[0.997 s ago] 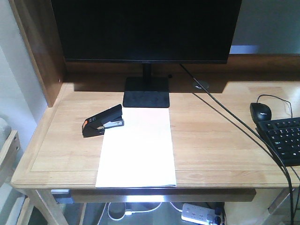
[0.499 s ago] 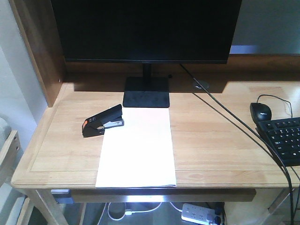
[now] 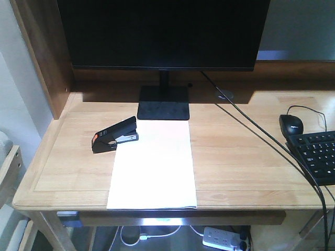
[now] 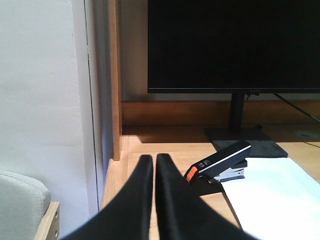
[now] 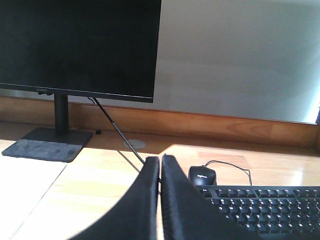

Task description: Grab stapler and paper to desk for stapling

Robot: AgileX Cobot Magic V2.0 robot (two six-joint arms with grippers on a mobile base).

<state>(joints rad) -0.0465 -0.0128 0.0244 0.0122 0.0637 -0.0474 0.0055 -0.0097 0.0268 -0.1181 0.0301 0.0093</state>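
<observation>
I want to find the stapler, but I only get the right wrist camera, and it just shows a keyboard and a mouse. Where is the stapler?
Observer: The stapler lies on the desk, in front of the monitor stand and to its left, with its silver end at the left edge of the paper.
Operator: Which end is the orange one?
Observer: The end that points away from the paper, toward the desk's left rim.
Operator: Is the left arm holding it?
Observer: No. In the left wrist view the left gripper has its jaws together with nothing between them, and the stapler sits apart from it, farther along the desk.
</observation>
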